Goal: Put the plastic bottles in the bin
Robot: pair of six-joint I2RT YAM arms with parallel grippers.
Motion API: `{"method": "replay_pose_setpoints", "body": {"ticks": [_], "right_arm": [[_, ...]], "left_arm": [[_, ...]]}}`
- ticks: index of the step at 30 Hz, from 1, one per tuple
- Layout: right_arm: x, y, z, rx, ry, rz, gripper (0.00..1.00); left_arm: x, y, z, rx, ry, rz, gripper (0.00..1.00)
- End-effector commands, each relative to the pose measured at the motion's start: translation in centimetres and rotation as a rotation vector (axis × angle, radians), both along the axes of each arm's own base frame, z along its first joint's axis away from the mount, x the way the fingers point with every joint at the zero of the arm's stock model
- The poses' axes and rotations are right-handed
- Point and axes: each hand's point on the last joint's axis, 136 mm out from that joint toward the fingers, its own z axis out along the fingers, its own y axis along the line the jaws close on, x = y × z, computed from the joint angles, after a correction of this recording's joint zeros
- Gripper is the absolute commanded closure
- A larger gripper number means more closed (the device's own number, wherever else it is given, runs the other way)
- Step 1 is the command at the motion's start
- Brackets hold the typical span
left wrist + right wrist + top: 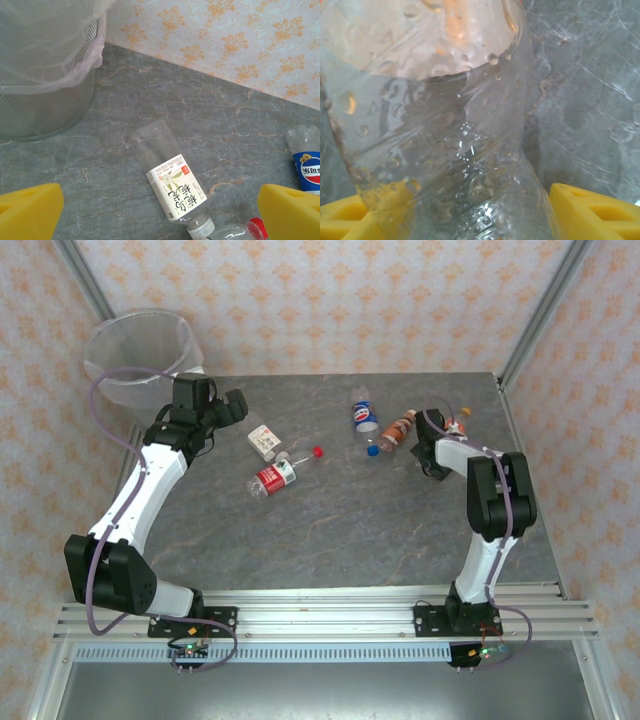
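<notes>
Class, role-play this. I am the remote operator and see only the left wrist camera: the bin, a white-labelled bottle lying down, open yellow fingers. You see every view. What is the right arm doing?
Observer: The right gripper straddles a clear bottle; whether it grips yet, I cannot tell.
Operator: Whereabouts?
Observer: Far right, beside a brown-labelled bottle.
Operator: What lies below my frame?
Observer: A red-labelled bottle, on the near side of your white-labelled bottle.
</notes>
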Motion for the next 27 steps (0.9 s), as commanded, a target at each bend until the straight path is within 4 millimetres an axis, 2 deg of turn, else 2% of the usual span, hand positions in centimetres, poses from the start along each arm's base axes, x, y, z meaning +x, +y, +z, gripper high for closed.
{"method": "replay_pose_setpoints", "body": {"ticks": [1, 6, 12, 16, 20, 22, 27], "right_arm": [[-1.2, -0.7, 1.8, -0.055, -0.015, 0.039, 0.5], [-3.0, -1.5, 3.5, -0.092, -0.096, 0.04, 0.58], [-4.6, -0.5, 5.8, -0.066, -0.229, 0.147, 0.67], [-5.4, 0.2, 8.0, -0.055, -0.348, 0.209, 0.79], [-5.6, 2.9, 10.4, 0.018, -0.447, 0.37, 0.89], [-5.7, 4.1, 11.3, 0.054, -0.484, 0.438, 0.99], [-5.7, 6.2, 12.6, 0.122, -0.537, 0.534, 1.0]], "left_arm": [[-0.3, -0.7, -1.3, -0.022, 0.037, -0.024, 0.0], [0.0, -1.7, -1.6, -0.064, 0.036, -0.057, 0.0], [0.3, -3.1, -2.6, -0.144, 0.028, -0.096, 0.0], [0.4, -4.0, -3.0, -0.175, 0.033, -0.122, 0.0], [0.6, -5.5, -3.0, -0.212, 0.024, -0.176, 0.0], [0.8, -6.5, -2.9, -0.235, 0.013, -0.212, 0.0], [1.2, -9.3, -2.3, -0.284, -0.033, -0.299, 0.0]]}}
